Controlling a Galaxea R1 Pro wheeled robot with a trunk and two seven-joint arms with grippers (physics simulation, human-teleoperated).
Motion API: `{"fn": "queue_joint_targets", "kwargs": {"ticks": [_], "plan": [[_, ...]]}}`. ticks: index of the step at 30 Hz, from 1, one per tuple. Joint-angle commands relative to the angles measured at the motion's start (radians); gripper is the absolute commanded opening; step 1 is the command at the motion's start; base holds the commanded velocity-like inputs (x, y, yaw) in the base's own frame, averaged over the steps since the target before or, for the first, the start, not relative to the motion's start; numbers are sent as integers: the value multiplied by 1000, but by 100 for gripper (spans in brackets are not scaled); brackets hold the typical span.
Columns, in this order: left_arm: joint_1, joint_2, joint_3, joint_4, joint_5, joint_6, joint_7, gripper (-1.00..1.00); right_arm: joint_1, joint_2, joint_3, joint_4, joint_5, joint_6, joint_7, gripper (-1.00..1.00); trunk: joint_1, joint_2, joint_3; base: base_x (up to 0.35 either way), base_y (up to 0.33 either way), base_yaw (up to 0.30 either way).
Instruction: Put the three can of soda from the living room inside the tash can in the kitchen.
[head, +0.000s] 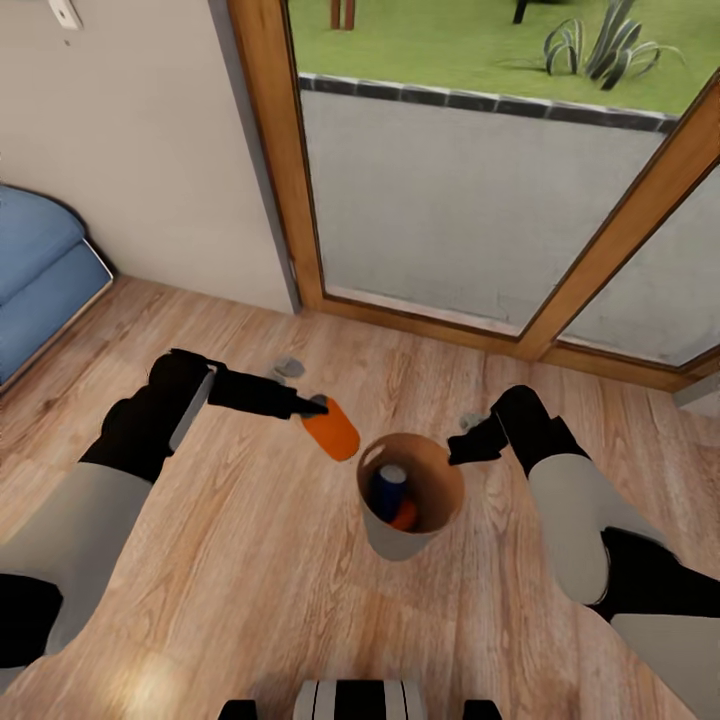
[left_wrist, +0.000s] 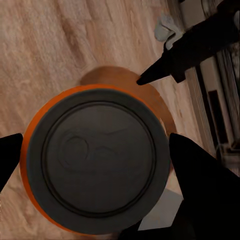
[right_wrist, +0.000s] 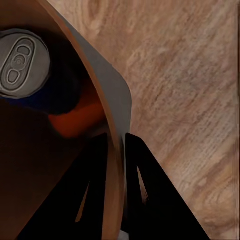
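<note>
Copper-brown bin (head: 437, 530) stands on the wood floor (head: 250, 560), a blue can (head: 389, 487) and an orange can (head: 405, 515) inside; the right gripper (head: 462, 452) pinches its rim. Beyond, the left gripper (head: 308, 408) clamps another orange can (head: 333, 430) beside the bin.

The orange can (head: 404, 516) inside the trash can (head: 377, 535) is mostly hidden behind the blue can (head: 388, 487). The sofa (head: 35, 275) is cut off at the head view's edge. The left gripper (left_wrist: 95, 165) fingertips are visible at the edges of the held orange can (left_wrist: 95, 162).
</note>
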Motion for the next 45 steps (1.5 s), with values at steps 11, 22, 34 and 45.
{"fn": "queue_joint_targets", "kwargs": {"ticks": [11, 22, 34, 45], "plan": [[2, -5, -17, -151, -2, 11, -12, -100, -8, 54, 2, 44, -21, 14, -117, -100, -42, 77, 35, 0, 0, 0], [2, -17, -21, -166, -7, 11, -23, -100, -8, 62, 3, 51, -22, 14, -139, -100, -65, 119, 53, 0, 0, 0], [8, -70, -171, -152, -17, -1, 9, -100, -46, 120, 0, 38, -17, 14, -166, -100, -65, 119, 53, 0, 0, 0], [14, -73, -254, -148, -18, -45, 57, -100, -78, 139, -3, 39, -14, 14, -174, -100, -65, 119, 53, 0, 0, 0]]}}
